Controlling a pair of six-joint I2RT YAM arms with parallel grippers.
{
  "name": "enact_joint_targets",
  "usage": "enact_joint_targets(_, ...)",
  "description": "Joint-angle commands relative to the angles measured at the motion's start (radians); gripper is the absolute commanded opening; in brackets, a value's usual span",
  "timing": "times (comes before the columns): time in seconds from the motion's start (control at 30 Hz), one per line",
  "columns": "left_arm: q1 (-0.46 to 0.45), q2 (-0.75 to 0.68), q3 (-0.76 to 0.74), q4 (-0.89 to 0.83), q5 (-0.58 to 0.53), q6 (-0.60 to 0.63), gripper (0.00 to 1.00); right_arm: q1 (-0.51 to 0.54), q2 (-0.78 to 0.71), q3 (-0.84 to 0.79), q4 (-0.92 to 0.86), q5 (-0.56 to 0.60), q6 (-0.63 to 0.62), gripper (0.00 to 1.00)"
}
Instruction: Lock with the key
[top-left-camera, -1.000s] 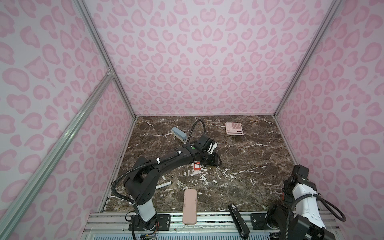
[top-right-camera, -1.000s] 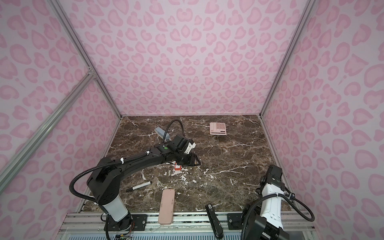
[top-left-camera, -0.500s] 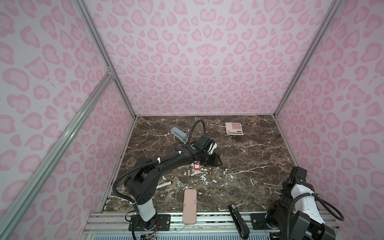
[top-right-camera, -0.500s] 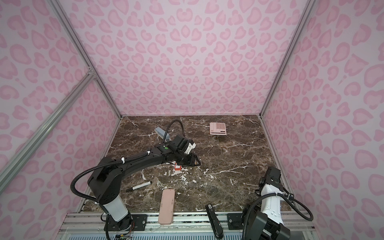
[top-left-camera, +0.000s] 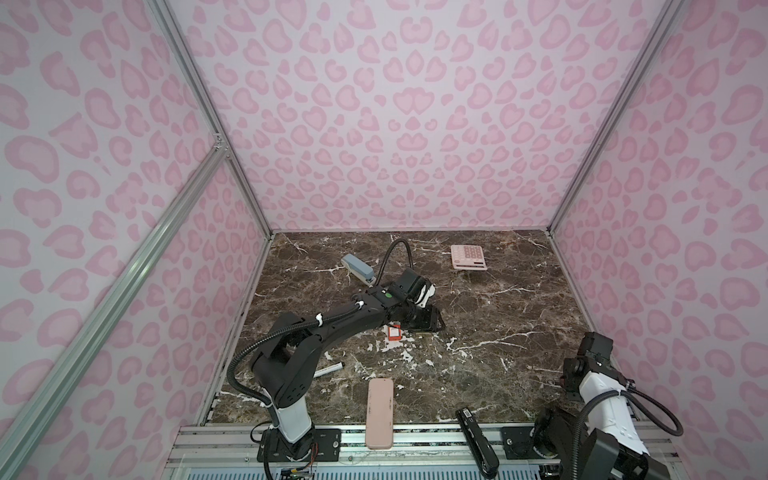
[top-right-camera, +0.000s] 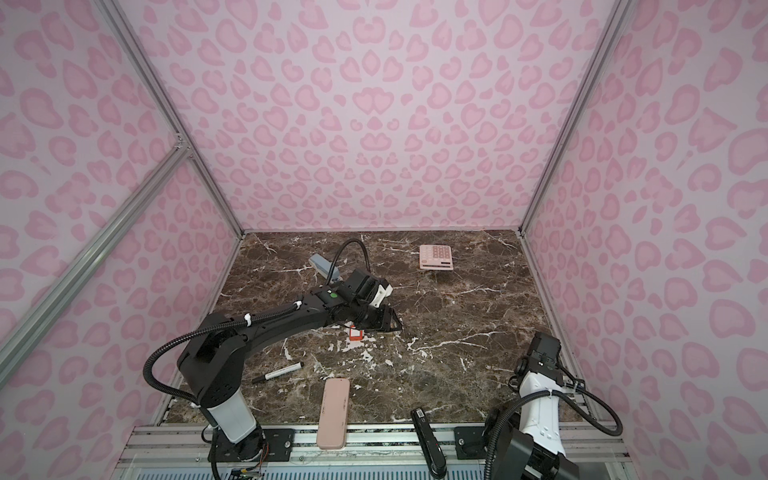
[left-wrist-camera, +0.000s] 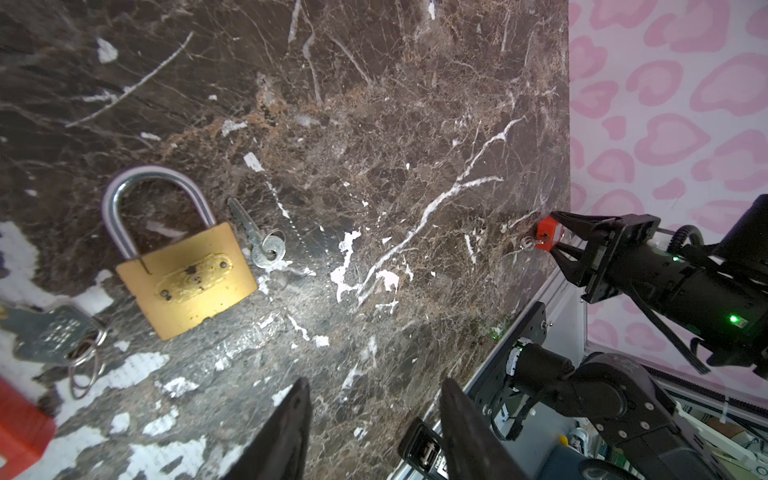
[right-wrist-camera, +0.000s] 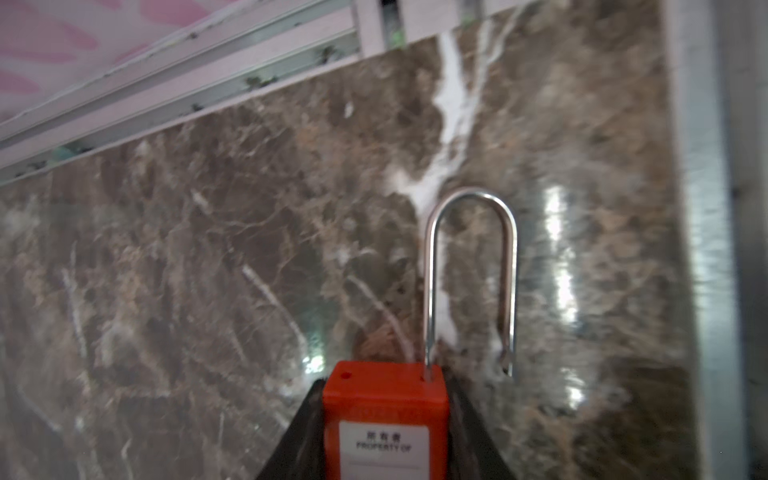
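Both top views: the left gripper (top-left-camera: 434, 324) hangs low over the middle of the dark marbled tabletop (top-left-camera: 519, 299). The right arm (top-left-camera: 602, 386) crouches in the near right corner, tight against the pink-patterned side wall (top-left-camera: 665, 291).

Left wrist view: half-open, empty jaws sit above a brass padlock (left-wrist-camera: 183, 274), with a small silver key (left-wrist-camera: 255, 237) just beside it and open table around.

Right wrist view: the right gripper (right-wrist-camera: 385, 388) pinches a red plastic-bodied padlock (right-wrist-camera: 384, 409), its shackle standing open.

Next, I'd judge, the left must lower and pinch that flat key.
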Motion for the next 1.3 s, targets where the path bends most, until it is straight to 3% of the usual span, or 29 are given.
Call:
enact_joint_targets(0.0,0.010,0.004,0.008,0.002,0.014,-0.002,0.52,0.101,0.057,0.028,0.131,-0.113,-0.094,0.27)
enact_joint_targets(0.23,0.056,-0.058,-0.035,-0.003,0.004,0.007,0.52,0.519,0.339,0.234,0.207,-0.098,-0.331,0.27)
enact_joint_targets(0.6,0.154,-0.244,-0.191,-0.014,-0.026,0.021,0.52,0.944,0.694,0.527,0.072,-0.097,-0.676,0.28)
enact_joint_targets(0.87,0.188,-0.313,-0.253,-0.016,-0.035,0.027,0.53,1.077,0.796,0.601,-0.019,-0.106,-0.811,0.30)
enact_joint_targets(1.1,0.191,-0.318,-0.259,-0.014,-0.030,0.030,0.53,1.081,0.802,0.632,-0.065,-0.085,-0.850,0.61)
enact_joint_targets(1.27,0.191,-0.314,-0.260,-0.004,-0.026,0.024,0.53,1.081,0.792,0.633,-0.085,-0.072,-0.883,0.64)
